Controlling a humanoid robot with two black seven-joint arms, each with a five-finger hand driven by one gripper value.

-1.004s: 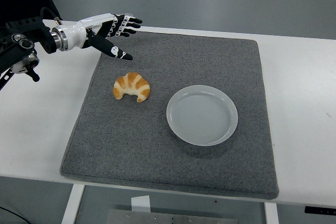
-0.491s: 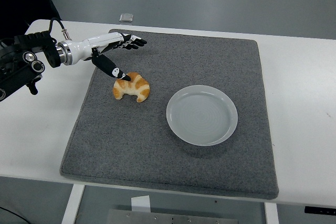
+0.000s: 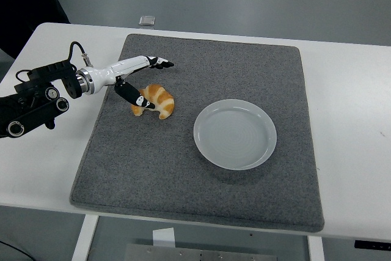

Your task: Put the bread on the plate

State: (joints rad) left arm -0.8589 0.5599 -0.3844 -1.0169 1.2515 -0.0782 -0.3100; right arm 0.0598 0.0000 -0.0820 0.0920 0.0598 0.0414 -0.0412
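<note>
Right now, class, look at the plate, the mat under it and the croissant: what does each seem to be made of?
Plate: probably glazed ceramic or hard plastic; smooth, pale grey-white, with faint concentric rings and a soft sheen.
Mat: looks like grey felt or short-pile fabric; matte, speckled, with a thick soft edge.
Croissant: baked dough or a replica; golden-brown ridges, paler bands between.

1 high head view, forward and down over the table (image 3: 342, 90)

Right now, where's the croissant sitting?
In the head view the croissant lies on the left half of the grey mat, left of the empty plate, with the left hand reaching over its left end.
</note>
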